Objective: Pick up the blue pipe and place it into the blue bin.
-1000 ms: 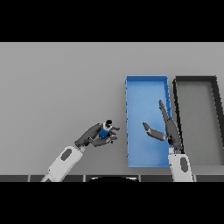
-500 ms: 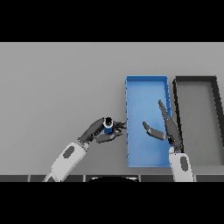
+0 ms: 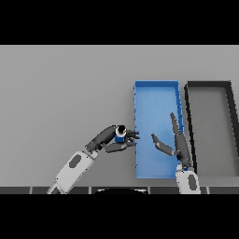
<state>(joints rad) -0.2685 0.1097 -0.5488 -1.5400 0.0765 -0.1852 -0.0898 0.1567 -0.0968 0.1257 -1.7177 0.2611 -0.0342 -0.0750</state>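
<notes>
The blue pipe is a short blue tube with a dark ring-shaped end facing up. My left hand is curled round it and holds it just left of the blue bin, with the fingertips reaching the bin's left side. My right hand is open over the blue bin, fingers straight and thumb spread to the left. It does not touch the pipe.
A black bin stands directly right of the blue bin, both on the grey table. My right forearm comes up from the lower edge beside the blue bin.
My left hand has carried the blue pipe to the right, from the open table to the blue bin's left side. The right hand has moved a little back, toward the lower edge.
</notes>
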